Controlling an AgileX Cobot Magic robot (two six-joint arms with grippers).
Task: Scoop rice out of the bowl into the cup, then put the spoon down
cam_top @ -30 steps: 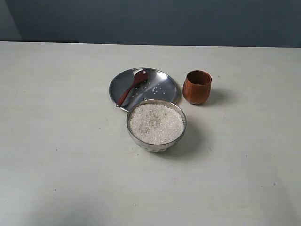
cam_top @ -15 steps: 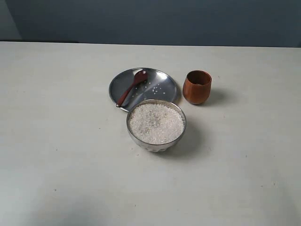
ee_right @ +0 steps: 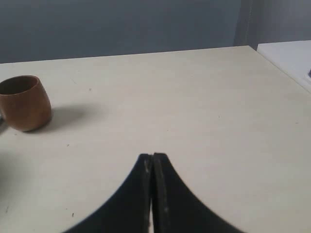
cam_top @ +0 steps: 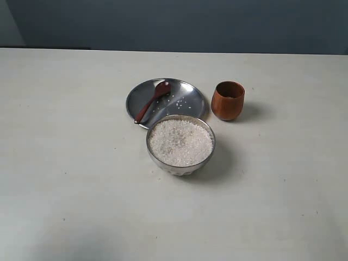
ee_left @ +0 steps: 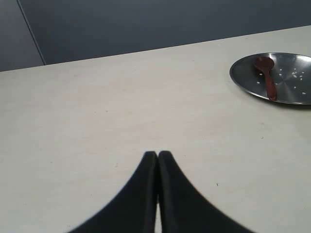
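Observation:
A steel bowl point(cam_top: 163, 160) heaped with white rice point(cam_top: 180, 142) sits mid-table. Behind it lies a flat steel plate point(cam_top: 187, 92) holding the dark wooden spoon point(cam_top: 153, 101), head toward the back, with a few stray grains beside it. The reddish-brown wooden cup point(cam_top: 228, 100) stands to the plate's right. Neither arm shows in the exterior view. My left gripper point(ee_left: 157, 154) is shut and empty over bare table, the plate point(ee_left: 291, 73) and spoon point(ee_left: 267, 75) far off. My right gripper point(ee_right: 152, 156) is shut and empty, well away from the cup point(ee_right: 23, 103).
The pale tabletop point(cam_top: 65, 163) stretches wide around the three vessels. A dark blue wall runs behind its far edge. In the right wrist view a white surface point(ee_right: 291, 56) lies beyond the table's corner.

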